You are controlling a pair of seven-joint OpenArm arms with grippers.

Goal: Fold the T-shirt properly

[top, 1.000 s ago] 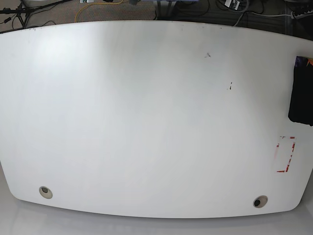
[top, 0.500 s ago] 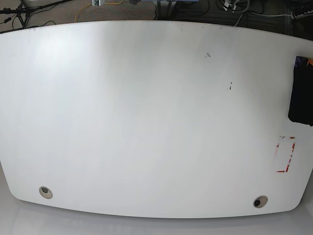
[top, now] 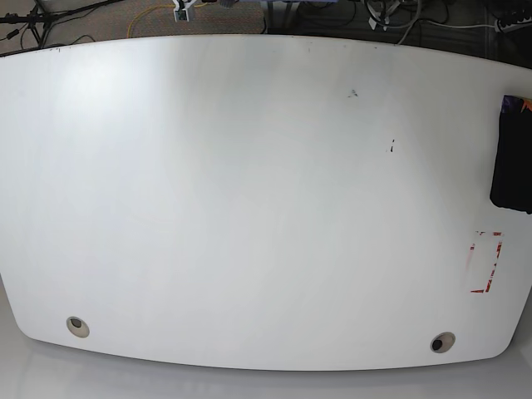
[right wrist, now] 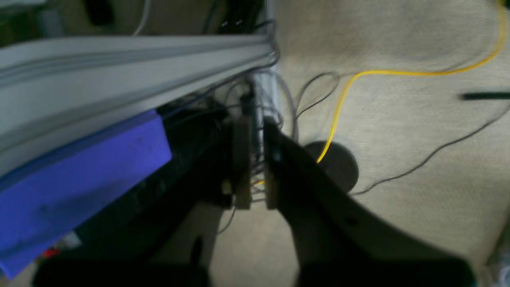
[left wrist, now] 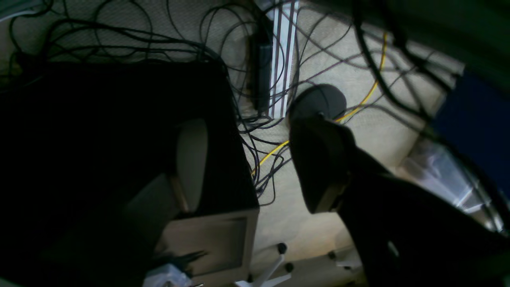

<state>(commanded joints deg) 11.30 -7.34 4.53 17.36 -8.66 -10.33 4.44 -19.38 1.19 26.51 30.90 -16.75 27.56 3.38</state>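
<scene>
The T-shirt [top: 510,158] lies as a narrow black folded bundle at the far right edge of the white table [top: 249,191], with a sliver of purple print at its top end. Neither gripper is near it. In the left wrist view my left gripper [left wrist: 255,171] hangs over the floor, its fingers [left wrist: 322,167] spread wide with nothing between them. In the right wrist view my right gripper [right wrist: 256,167] also faces the floor. Its fingertips [right wrist: 242,159] stand almost together, a thin gap between them, holding nothing. The base view shows only small bits of hardware past the table's far edge.
A red-taped rectangle [top: 486,262] marks the table's right front. Two round grommet holes [top: 77,326] sit near the front edge. Tangled cables [left wrist: 279,71] and a yellow cord [right wrist: 358,79] cover the floor; a blue block [right wrist: 79,179] sits under a grey rail.
A small white-blue part beyond the table's far edge has shifted rightward along the top of the base view. The T-shirt has not moved.
</scene>
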